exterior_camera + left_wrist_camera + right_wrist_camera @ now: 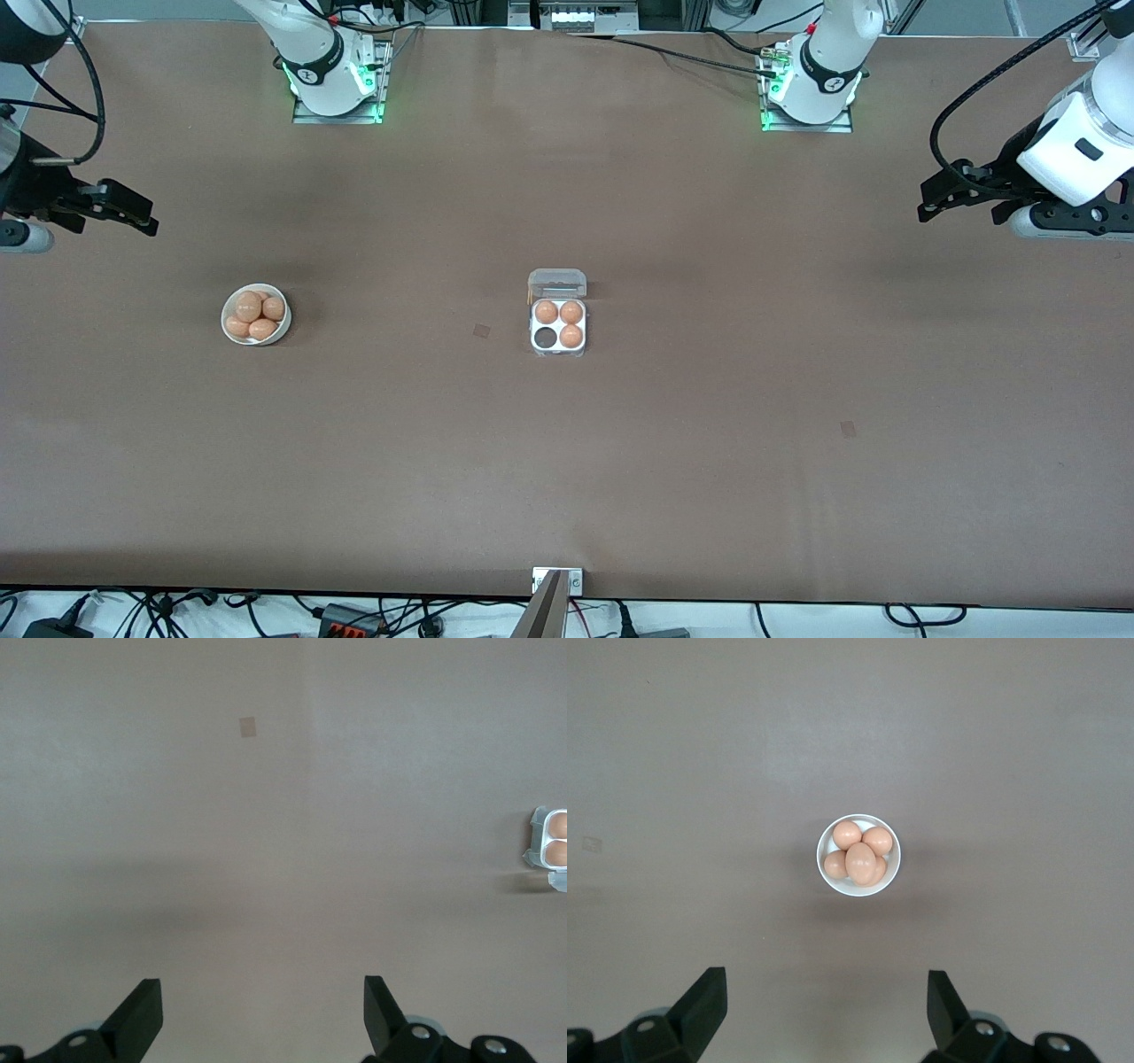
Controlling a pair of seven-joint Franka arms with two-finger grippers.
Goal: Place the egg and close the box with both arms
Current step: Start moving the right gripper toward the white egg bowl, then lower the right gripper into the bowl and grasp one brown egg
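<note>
The clear box [558, 347] stands open mid-table, its lid [556, 283] tipped up toward the robots' bases. Three of its cells hold brown eggs; the cell nearest the front camera on the right arm's side is empty. Several brown eggs [248, 307] lie in a white bowl [285, 326] toward the right arm's end. My right gripper [146, 221] hangs open and empty at that end of the table, and its wrist view shows the eggs [861, 862] in the bowl [858, 893] ahead of the gripper [827, 1005]. My left gripper [926, 211] [263, 1010] hangs open and empty at the left arm's end, with the box's edge [536, 840] in its wrist view.
Two small tan patches lie on the brown table, one beside the box [481, 330] and one nearer the front camera toward the left arm's end [848, 429]. A metal bracket [557, 580] sits at the table's front edge.
</note>
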